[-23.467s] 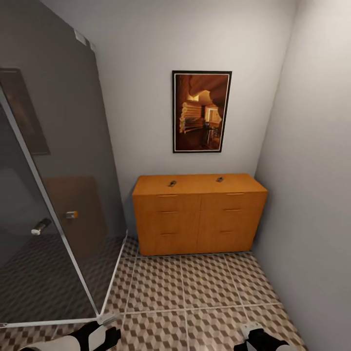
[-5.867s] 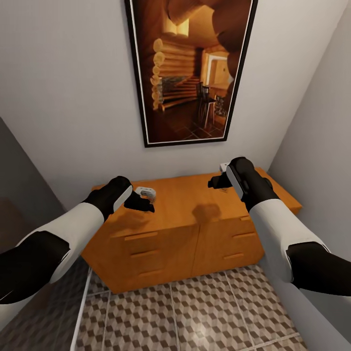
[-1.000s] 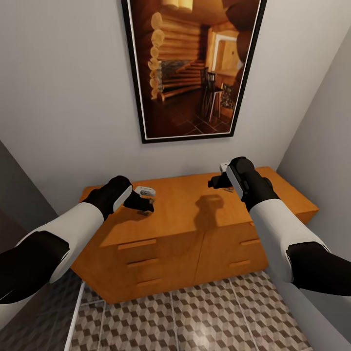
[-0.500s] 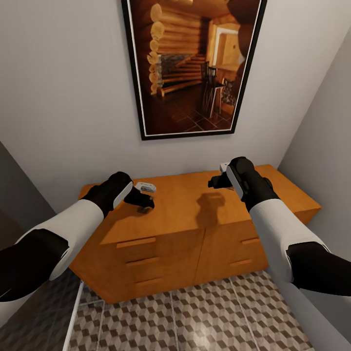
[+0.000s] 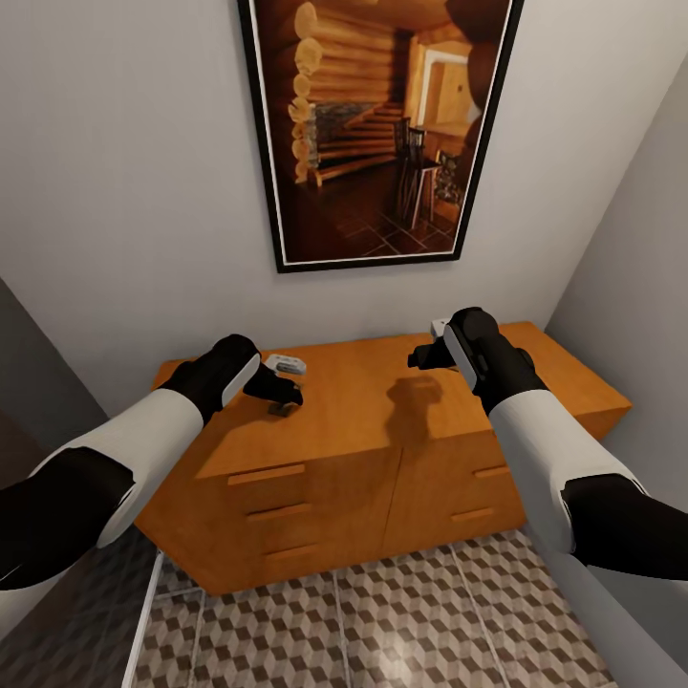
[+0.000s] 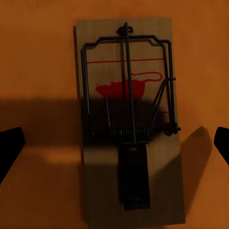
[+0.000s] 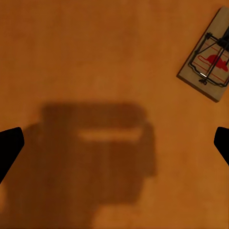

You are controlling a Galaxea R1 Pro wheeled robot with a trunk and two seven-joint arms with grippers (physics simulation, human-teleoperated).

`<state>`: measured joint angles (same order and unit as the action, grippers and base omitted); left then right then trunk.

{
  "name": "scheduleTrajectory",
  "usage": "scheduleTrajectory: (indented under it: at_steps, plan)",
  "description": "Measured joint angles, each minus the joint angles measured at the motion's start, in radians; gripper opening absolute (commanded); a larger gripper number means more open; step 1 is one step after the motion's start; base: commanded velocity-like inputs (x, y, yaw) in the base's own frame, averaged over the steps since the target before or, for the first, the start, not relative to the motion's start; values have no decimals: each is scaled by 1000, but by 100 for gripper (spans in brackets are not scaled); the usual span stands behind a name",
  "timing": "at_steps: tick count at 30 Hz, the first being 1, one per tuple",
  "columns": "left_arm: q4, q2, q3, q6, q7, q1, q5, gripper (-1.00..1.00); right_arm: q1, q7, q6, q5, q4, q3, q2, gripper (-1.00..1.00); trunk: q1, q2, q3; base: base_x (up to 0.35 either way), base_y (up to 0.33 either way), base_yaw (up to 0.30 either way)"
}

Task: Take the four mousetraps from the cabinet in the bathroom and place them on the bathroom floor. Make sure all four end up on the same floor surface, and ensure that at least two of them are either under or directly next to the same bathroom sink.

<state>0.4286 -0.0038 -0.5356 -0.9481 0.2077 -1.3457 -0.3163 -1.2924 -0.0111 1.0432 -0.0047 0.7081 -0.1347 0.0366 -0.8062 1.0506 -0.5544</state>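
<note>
Left gripper [image 6: 114, 143]: spread wide, empty, above cabinet [image 5: 363, 401] | mousetrap [image 6: 128, 124]: centred between its fingertips, flat on top | advice: descend straight, close across board's short width, clear of spring bar | right gripper [image 7: 114, 143]: wide, empty; second mousetrap [image 7: 209, 62] lies off-centre.

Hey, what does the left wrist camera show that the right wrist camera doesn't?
Left wrist view: a mousetrap centred between the open left gripper's fingertips, with its red mouse print and spring bar clearly shown. Right wrist view: another mousetrap off to one edge, and the right gripper's shadow on bare wood. Both: the cabinet top, seen from above.
</note>
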Motion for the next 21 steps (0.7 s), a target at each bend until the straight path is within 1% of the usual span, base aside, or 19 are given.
scheduleTrajectory:
  at_steps: [20, 21]
  plan:
    - [2, 0, 0, -1, 0, 1, 1, 100, 0, 0, 0, 0, 0, 0, -1, 100, 0, 0, 0, 0, 0, 0]
    - [2, 0, 0, -1, 0, 1, 1, -100, 0, 0, 0, 0, 0, 0, -1, 100, 0, 0, 0, 0, 0, 0]
